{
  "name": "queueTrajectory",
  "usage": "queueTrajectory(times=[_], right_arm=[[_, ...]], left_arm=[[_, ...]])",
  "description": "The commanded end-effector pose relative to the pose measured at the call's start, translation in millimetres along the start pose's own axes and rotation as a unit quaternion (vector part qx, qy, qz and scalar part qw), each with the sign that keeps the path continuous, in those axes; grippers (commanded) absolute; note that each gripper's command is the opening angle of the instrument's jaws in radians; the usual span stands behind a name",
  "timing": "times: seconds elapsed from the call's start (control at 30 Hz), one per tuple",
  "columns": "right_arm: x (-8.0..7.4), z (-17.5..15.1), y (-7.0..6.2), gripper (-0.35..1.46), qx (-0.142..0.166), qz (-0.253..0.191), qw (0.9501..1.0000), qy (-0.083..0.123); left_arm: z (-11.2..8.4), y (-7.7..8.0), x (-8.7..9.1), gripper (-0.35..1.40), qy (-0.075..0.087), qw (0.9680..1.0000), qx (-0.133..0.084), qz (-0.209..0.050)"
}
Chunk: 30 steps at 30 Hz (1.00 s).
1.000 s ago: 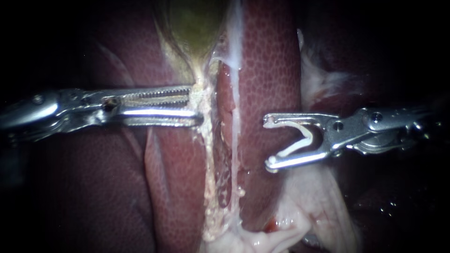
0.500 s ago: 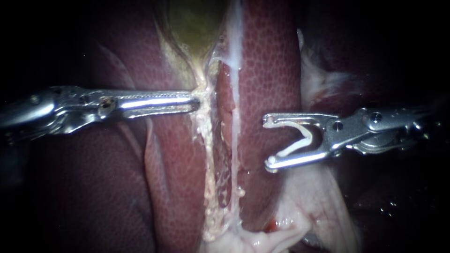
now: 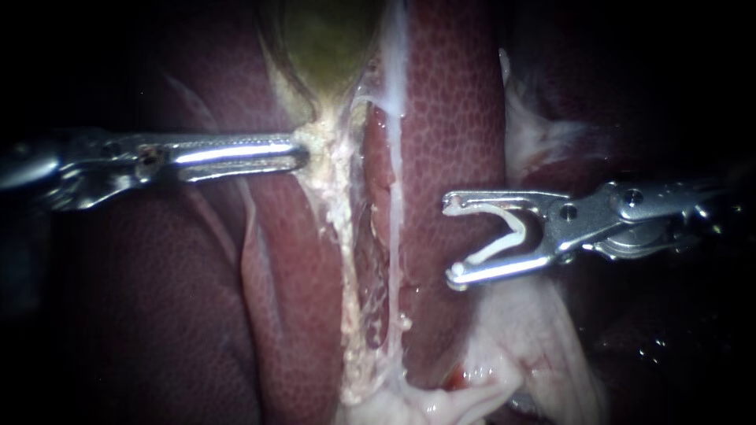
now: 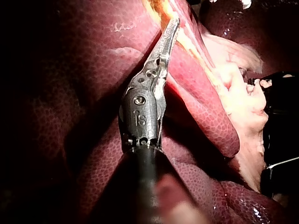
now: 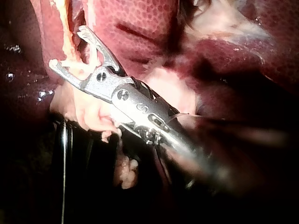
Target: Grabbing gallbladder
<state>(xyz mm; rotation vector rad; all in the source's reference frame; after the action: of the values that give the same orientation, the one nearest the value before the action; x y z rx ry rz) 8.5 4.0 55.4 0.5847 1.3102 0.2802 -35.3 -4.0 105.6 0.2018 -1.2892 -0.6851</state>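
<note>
Greenish gallbladder [image 3: 327, 39] lies at the far middle of the scene, between dark red lobes of the liver [image 3: 449, 118]. Toward the near side it narrows into a pale, crumbly neck. The left instrument [image 3: 302, 153] comes in from the left. Its claw is closed and grips this pale neck with the tip, and the tissue there is drawn a little to the left. On the right, the right instrument [image 3: 450, 240] hangs over the liver, apart from the neck. Its claw stands wide apart and holds a white clip [image 3: 508, 232], which touches both of its sides. Pale fatty tissue [image 3: 535, 346] lies on the near side of this claw.
</note>
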Motion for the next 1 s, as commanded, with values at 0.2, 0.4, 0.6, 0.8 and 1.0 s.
queueTrajectory(times=[0.2,0.4,0.6,0.8,1.0], right_arm=[[0.0,0.0,0.0,0.59,0.000,0.000,1.0000,0.000],[0.0,0.0,0.0,0.59,0.000,0.000,1.0000,0.000],[0.0,0.0,0.0,0.59,0.000,0.000,1.0000,0.000],[0.0,0.0,0.0,0.59,0.000,0.000,1.0000,0.000],[0.0,0.1,0.1,0.59,0.000,0.000,1.0000,0.000]], left_arm=[[-1.9,0.7,-1.5,-0.35,-0.002,0.9999,-0.007,-0.007],[-3.0,1.0,-1.8,-0.35,-0.002,0.9999,-0.014,-0.009],[-3.5,1.1,-1.9,-0.35,-0.003,0.9998,-0.016,-0.010],[-3.9,1.4,-2.4,-0.35,-0.006,0.9998,-0.017,-0.012],[-4.0,1.4,-2.4,-0.35,-0.006,0.9997,-0.018,-0.012]])
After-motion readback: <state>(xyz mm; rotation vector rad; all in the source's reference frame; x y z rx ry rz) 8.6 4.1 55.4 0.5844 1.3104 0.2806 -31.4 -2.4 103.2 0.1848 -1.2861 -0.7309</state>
